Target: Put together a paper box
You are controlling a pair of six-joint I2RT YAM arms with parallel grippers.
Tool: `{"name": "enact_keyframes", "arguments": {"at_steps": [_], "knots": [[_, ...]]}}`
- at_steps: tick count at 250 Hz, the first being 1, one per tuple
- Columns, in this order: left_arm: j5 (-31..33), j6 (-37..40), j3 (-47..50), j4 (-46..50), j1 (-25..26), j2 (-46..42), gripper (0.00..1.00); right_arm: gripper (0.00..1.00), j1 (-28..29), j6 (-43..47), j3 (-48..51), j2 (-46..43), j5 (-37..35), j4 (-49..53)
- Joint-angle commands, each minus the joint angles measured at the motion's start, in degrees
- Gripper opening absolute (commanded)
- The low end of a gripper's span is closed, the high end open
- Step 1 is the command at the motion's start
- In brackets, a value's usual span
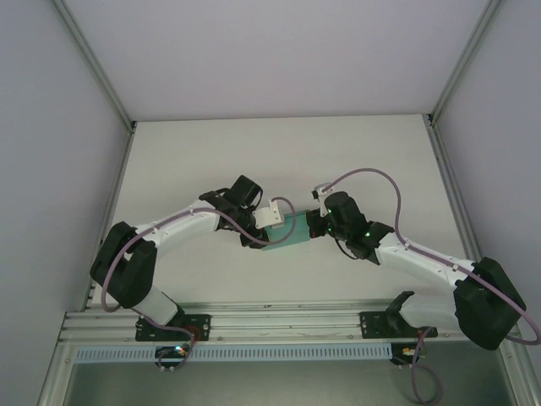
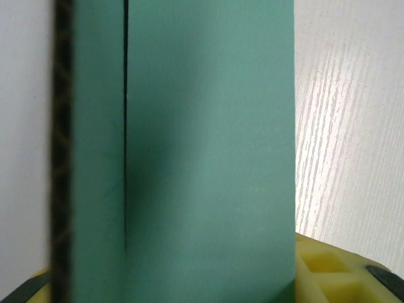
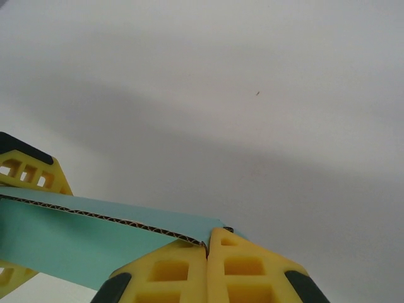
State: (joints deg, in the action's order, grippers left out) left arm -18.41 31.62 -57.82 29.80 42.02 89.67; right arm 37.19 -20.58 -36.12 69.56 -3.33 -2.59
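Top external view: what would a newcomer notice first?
The teal paper box is mid-table, with the left gripper and right gripper meeting it from opposite sides. In the right wrist view the yellow fingers pinch its corrugated edge; the left wrist camera sees the card from very close.

paper box [image 1: 287, 233]: plain teal-green, no print. Cut edge: brown corrugated wave between pale liners. Thin dark line down face in left wrist view, slit or crease, can't tell.
right gripper [image 3: 207, 251] fingers [image 3: 252, 271]: yellow, dark grey pads.
left gripper [image 2: 183, 284] fingers [image 2: 331, 271]: same yellow.
table [image 1: 211, 161]: white, faint grey wood-grain streaks.
arms [image 1: 182, 222]: white links, black joints.
cables [image 1: 372, 170]: mauve.
LED [image 1: 368, 230] on right arm: green.
walls [image 1: 51, 127]: pale grey.
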Motion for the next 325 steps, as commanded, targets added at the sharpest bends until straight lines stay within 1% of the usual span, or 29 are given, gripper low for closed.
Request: {"name": "enact_keyframes", "arguments": {"at_steps": [1, 13, 25, 34, 39, 48, 63, 70, 74, 77, 108, 127, 151, 187, 211, 227, 253, 265, 280, 291, 325], "knots": [[2.5, -0.93, -0.09, -2.86, 0.69, 0.86, 0.4, 0.0, 1.72, -3.29, 4.42, 1.64, 2.83, 1.01], [2.68, -1.1, -0.37, -2.56, 0.77, 0.73, 0.42, 0.0, 2.07, -3.2, 4.73, 1.41, 1.7, 1.26], [2.73, -1.28, -0.62, -2.3, 0.76, 0.45, 0.5, 0.0, 2.51, -2.55, 4.62, 1.15, 0.55, 1.89], [2.85, -1.36, -0.78, -2.12, 0.91, 0.18, 0.52, 0.0, 2.77, -2.41, 4.2, 0.94, -0.41, 2.77], [2.94, -1.47, -0.84, -2.08, 1.03, -0.08, 0.57, 0.0, 2.95, -2.36, 3.9, 0.93, -1.17, 3.33], [3.12, -1.71, -0.82, -2.03, 1.23, -0.55, 0.71, 0.0, 3.22, -2.45, 3.54, 0.91, -2.37, 4.17], [3.41, -1.88, -0.61, -2.19, 1.73, -1.6, 0.82, 0.0, 3.54, -2.25, 3.34, 1.29, -3.26, 4.54], [3.59, -1.88, -0.41, -2.33, 2.08, -2.18, 0.91, 0.0, 3.75, -2.49, 3.42, 1.52, -3.91, 4.52], [3.83, -1.92, -0.22, -2.53, 2.3, -2.57, 0.99, 0.0, 3.91, -2.58, 3.51, 1.66, -4.11, 4.46], [4.09, -2.04, -0.06, -2.67, 2.45, -2.74, 1.0, 0.0, 3.94, -2.68, 3.58, 1.78, -4.21, 4.44], [8.68, -4.94, 0.78, -3.91, 4.81, -5.71, 1.0, 0.0, 5.11, -3.3, 3.69, 2.51, -5.86, 3.83], [12.86, -7.84, 2.19, -5.51, 5.52, -8.23, 1.0, 0.0, 6.07, -2.97, 3.22, 3.01, -7.13, 3.9], [18.49, -13.0, 3.95, -7.01, 5.42, -11.66, 1.0, 0.0, 6.97, -3.85, 2.14, 3.98, -8.63, 5.03], [24.73, -19.81, 5.56, -5.37, 5.49, -16.03, 1.0, 0.0, 8.44, -4.2, 0.17, 4.44, -10.43, 6.58], [30.29, -26.91, 5.18, -3.87, 5.44, -18.43, 1.0, 0.0, 9.42, -5.04, -1.31, 4.75, -11.69, 7.94], [30.93, -31.56, 4.22, -1.36, 5.34, -19.93, 1.0, 0.0, 10.32, -6.65, -2.73, 5.55, -13.19, 9.65], [30.86, -36.26, 4.91, 1.76, 5.37, -21.97, 1.0, 0.0, 11.74, -7.44, -5.32, 7.27, -15.47, 12.52], [30.87, -38.77, 5.26, 3.25, 5.31, -22.32, 0.95, 0.0, 12.23, -7.32, -6.51, 8.1, -16.27, 14.08], [30.82, -42.02, 5.6, 5.07, 5.45, -23.1, 0.84, 0.0, 12.86, -8.02, -7.71, 8.79, -18.28, 15.99], [29.87, -43.33, 6.41, 5.32, 5.53, -24.14, 0.82, 0.0, 13.25, -8.33, -8.51, 9.1, -19.16, 17.03], [28.71, -45.54, 10.49, 3.49, 5.55, -27.75, 0.69, 0.0, 14.84, -8.82, -10.43, 10.04, -21.39, 18.45]]}}
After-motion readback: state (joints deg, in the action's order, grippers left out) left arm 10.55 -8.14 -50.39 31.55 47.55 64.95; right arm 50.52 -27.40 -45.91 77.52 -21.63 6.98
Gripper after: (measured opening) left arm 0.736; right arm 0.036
